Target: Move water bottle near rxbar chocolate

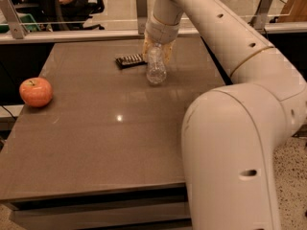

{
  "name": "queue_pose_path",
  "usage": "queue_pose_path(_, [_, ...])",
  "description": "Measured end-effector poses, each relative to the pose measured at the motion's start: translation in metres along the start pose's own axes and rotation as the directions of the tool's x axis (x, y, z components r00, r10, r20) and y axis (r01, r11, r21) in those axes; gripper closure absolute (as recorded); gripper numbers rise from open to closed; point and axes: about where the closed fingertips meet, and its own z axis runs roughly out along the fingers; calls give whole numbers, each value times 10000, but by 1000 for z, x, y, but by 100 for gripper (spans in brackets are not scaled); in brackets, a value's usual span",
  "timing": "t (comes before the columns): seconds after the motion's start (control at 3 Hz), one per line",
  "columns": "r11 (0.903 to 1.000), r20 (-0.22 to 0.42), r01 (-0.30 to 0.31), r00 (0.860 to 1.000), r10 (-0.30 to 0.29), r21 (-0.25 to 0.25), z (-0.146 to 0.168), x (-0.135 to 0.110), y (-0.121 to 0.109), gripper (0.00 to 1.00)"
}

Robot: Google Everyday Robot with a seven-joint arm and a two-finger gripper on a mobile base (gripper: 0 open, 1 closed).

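Observation:
The water bottle (156,66), clear and crinkled, stands upright on the brown table (96,128) toward its far side. My gripper (156,49) comes down from above and its yellowish fingers (167,51) sit on either side of the bottle's upper part, shut on it. The rxbar chocolate (130,60), a flat black bar, lies on the table just left of the bottle, a short gap away.
A red apple (35,91) sits near the table's left edge. My large white arm (240,128) fills the right side of the view. A metal rail with posts (72,32) runs behind the table's far edge.

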Motion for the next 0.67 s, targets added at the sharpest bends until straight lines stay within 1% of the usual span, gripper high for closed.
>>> queue_pose_path(0.33, [9998, -452, 94, 9989, -87, 169, -12, 27, 0, 100])
queue_pose_path(0.67, [9993, -519, 197, 9985, -181, 314, -10, 36, -3, 100])
